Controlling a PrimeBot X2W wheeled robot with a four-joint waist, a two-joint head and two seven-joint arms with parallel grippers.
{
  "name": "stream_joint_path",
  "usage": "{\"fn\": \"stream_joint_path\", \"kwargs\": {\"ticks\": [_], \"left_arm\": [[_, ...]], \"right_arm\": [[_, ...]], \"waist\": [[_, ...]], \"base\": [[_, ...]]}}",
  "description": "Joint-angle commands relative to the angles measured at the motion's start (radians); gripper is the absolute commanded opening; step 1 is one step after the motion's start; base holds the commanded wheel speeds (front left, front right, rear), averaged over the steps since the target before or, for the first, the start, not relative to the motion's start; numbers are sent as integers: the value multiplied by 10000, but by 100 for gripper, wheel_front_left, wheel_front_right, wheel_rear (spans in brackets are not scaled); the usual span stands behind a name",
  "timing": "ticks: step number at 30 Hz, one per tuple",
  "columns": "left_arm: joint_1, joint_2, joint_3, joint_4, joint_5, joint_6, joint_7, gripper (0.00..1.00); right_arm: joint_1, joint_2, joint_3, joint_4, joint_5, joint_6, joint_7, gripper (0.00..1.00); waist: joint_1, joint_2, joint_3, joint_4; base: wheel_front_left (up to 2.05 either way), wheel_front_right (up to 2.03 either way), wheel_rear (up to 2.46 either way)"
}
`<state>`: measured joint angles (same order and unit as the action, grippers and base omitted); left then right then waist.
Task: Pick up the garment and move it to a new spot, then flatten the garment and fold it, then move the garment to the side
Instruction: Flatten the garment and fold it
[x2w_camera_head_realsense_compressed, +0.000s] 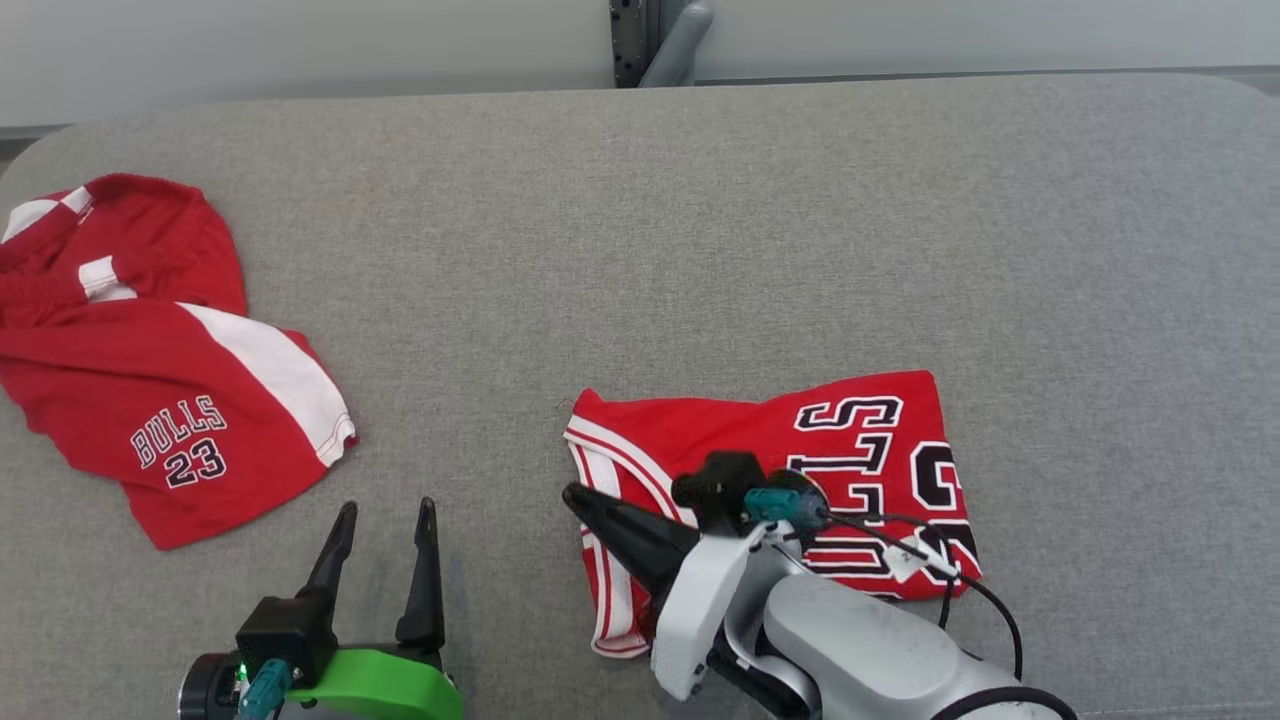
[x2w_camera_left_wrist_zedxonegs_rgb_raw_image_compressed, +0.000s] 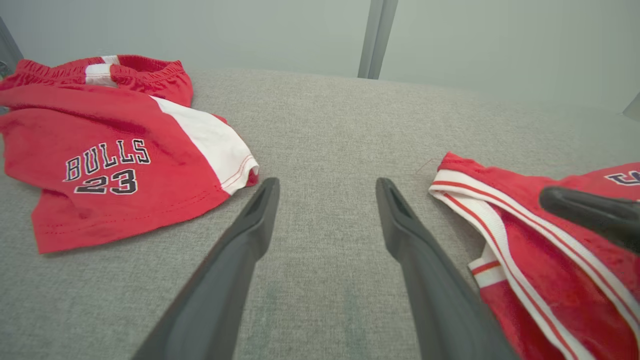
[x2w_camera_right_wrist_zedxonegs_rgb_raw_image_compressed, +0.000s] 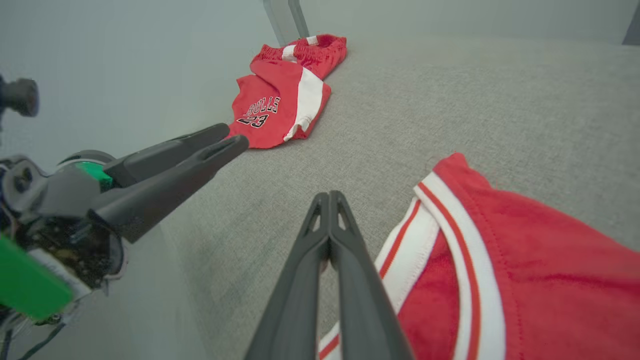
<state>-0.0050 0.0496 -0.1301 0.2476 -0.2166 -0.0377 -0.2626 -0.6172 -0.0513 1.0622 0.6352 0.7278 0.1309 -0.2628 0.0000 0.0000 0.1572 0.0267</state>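
Observation:
A folded red jersey with white trim and black lettering lies on the grey cushion, right of centre; its striped edge shows in the left wrist view and the right wrist view. My right gripper hovers at the jersey's left edge, fingers pressed shut with nothing between them. Its dark tip also appears from the left wrist. My left gripper stands open over bare cushion to the left of the jersey, holding nothing, and also appears from the right wrist.
Red shorts with a white stripe and "BULLS 23" lie crumpled at the far left. The grey fabric surface stretches wide behind. A grey post stands beyond its far edge.

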Motion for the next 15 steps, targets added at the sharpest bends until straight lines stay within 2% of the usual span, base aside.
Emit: {"fn": "stream_joint_path", "kwargs": {"ticks": [1, 5, 6, 7, 8, 11, 15], "left_arm": [[162, 20, 77, -126, -35, 24, -27, 100], [262, 20, 218, -427, -19, 35, -27, 100], [304, 21, 261, -467, -49, 59, -25, 100], [362, 20, 348, -583, -96, 120, -25, 100], [403, 20, 386, -606, -108, 136, -25, 100], [431, 20, 472, -649, -145, 203, -27, 100], [520, 23, 498, -578, -89, 156, -25, 100]], "right_arm": [[152, -191, -357, -322, -233, -4, -24, 0], [822, -1025, -2277, -1645, -1523, -5, -24, 0], [1132, -1241, -2881, -2023, -2039, -5, -24, 17], [1851, -1576, -4167, -2815, -3019, -4, -24, 83], [2331, -1650, -4855, -3204, -3278, -4, -23, 100], [3507, -1861, -6755, -4118, -4086, -5, -23, 100], [4715, -2005, -8260, -4526, -4839, -4, -25, 100]], "waist": [[0, 0, -157, -229], [0, 0, -346, -456], [0, 0, -388, -518], [0, 0, -451, -630], [0, 0, -499, -677], [0, 0, -566, -837], [0, 0, -673, -973]], "base": [[0, 0, 0], [0, 0, 0], [0, 0, 0], [0, 0, 0], [0, 0, 0], [0, 0, 0], [0, 0, 0]]}}
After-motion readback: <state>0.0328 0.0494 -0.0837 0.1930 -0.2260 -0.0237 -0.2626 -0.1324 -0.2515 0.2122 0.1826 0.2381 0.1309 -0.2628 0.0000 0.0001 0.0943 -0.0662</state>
